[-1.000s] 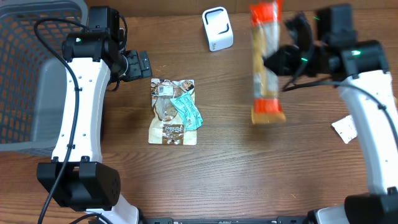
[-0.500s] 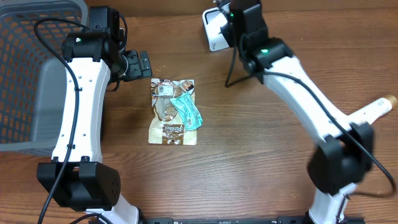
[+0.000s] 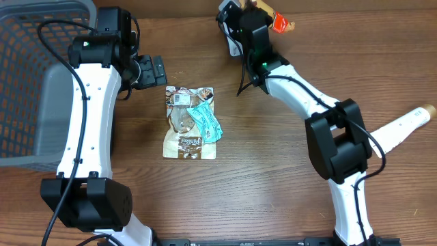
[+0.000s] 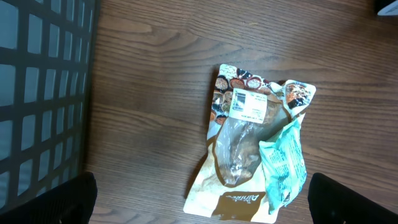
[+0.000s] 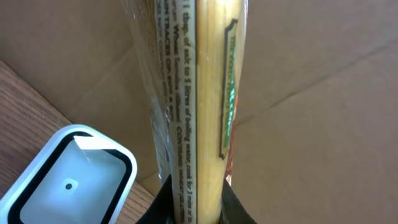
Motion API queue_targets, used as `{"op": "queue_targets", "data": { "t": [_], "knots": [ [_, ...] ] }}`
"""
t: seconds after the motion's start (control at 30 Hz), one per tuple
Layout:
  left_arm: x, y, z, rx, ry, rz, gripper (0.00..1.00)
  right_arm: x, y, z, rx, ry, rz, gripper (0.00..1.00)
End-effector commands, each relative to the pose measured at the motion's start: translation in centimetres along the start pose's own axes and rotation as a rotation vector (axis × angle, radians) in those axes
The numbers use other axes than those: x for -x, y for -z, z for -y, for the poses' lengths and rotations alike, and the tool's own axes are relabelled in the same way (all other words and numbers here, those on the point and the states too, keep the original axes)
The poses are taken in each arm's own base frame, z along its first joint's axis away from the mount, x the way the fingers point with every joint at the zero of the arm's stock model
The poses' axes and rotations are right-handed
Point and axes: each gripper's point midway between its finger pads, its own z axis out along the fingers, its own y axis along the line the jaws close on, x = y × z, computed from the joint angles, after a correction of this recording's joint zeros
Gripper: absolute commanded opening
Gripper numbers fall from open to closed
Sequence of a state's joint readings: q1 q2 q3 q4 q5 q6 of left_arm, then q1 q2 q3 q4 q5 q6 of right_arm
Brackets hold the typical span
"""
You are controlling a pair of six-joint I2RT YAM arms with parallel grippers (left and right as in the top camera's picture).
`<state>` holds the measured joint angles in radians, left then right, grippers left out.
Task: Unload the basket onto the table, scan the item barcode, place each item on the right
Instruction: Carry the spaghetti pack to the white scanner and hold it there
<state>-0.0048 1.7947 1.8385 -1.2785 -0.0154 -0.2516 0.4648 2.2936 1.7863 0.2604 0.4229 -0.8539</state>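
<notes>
Left gripper (image 3: pixel 154 70): jaws fully apart, empty, near the brown-and-white foil pouch (image 3: pixel 190 124). White rounded barcode scanner (image 5: pixel 68 182) sits at the table's far edge. The long clear-wrapped pasta packet (image 5: pixel 202 93) is close beside it, pinched near its middle by the right gripper (image 5: pixel 193 208). Judged light, brittle, with slippery film; grip the middle gently.

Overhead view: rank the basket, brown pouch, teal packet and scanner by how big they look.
1. basket, largest by far
2. brown pouch
3. teal packet, lying on the pouch
Unranked: scanner, mostly hidden under the right arm, so its size is unsure.
</notes>
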Motion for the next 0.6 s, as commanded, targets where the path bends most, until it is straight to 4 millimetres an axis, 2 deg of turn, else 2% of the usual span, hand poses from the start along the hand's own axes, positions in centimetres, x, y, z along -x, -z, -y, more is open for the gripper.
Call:
{"op": "queue_targets", "data": {
  "t": [0.0,0.23,0.57],
  "knots": [
    [-0.2,-0.3,0.2,-0.004,-0.022,-0.01,0.99,2.7,0.4,2.6,-0.075,0.001,0.069,0.04],
    [-0.2,-0.3,0.1,-0.004,-0.022,-0.01,1.0,4.3,0.8,-0.9,0.009,0.02,0.123,0.04],
    [-0.2,-0.3,0.2,-0.004,-0.022,-0.01,0.99,4.1,0.9,-1.6,0.03,0.105,0.111,0.04]
  ]
}}
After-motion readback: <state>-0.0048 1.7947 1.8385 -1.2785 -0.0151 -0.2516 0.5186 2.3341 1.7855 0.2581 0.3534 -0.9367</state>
